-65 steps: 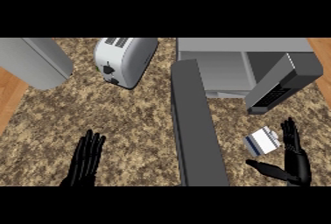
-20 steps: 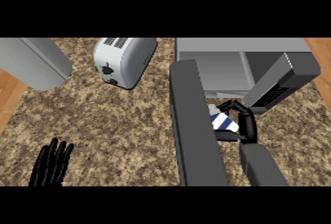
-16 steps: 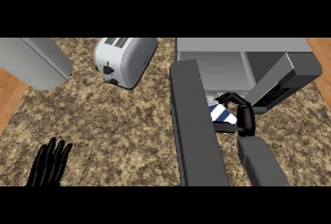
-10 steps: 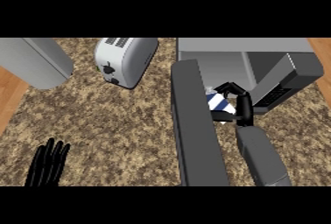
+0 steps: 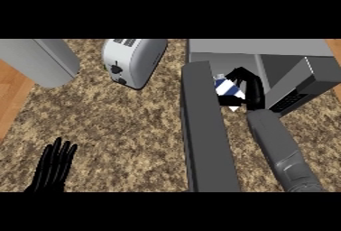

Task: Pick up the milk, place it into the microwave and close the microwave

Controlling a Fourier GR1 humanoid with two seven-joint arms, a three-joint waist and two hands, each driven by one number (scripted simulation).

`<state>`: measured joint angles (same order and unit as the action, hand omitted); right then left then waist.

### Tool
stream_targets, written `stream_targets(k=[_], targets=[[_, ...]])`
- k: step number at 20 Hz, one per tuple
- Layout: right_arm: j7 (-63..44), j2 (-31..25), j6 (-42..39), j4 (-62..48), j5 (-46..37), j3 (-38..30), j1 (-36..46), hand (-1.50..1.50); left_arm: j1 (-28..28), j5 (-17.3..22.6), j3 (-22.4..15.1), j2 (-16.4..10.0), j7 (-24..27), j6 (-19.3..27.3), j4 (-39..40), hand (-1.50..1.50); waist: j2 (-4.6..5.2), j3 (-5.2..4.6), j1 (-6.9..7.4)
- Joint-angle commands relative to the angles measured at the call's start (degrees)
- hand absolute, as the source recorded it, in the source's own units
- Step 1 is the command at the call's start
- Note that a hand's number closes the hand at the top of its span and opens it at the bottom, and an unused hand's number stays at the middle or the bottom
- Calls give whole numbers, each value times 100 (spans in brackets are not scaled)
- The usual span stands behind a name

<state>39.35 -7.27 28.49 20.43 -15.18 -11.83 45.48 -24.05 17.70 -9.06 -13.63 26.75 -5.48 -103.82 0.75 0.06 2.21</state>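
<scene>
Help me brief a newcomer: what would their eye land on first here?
The right hand, curled round the blue-and-white milk carton at the mouth of the open microwave, upper right. Next, the microwave's long dark door jutting toward the viewer, and the silver toaster at upper centre-left; the left hand rests open at lower left.

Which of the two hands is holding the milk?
The right hand, its fingers curled round the blue-and-white milk carton at the open microwave. The left hand rests open at the view's lower left, holding nothing.
</scene>
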Motion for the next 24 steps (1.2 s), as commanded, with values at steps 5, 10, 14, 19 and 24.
stream_targets(k=[5,10,14,19,24], targets=[[-356,-498,603,-992,-313,-59,856,150,251,41,47,-51,-210,-54,-136,-150,102,15,237],[-668,-542,1469,-1248,-595,80,1120,150,343,-356,114,-160,-180,114,96,-150,155,17,361],[-510,-759,1750,-1220,-484,-96,1076,150,599,-585,9,-76,-247,264,203,-150,202,24,348],[-701,-791,2059,-1543,-883,233,1140,-150,530,-652,-17,-173,-319,206,166,-150,219,23,466],[-923,-814,1730,-1741,-985,320,1281,-150,603,-818,-182,-74,-320,273,172,-150,244,27,518]])
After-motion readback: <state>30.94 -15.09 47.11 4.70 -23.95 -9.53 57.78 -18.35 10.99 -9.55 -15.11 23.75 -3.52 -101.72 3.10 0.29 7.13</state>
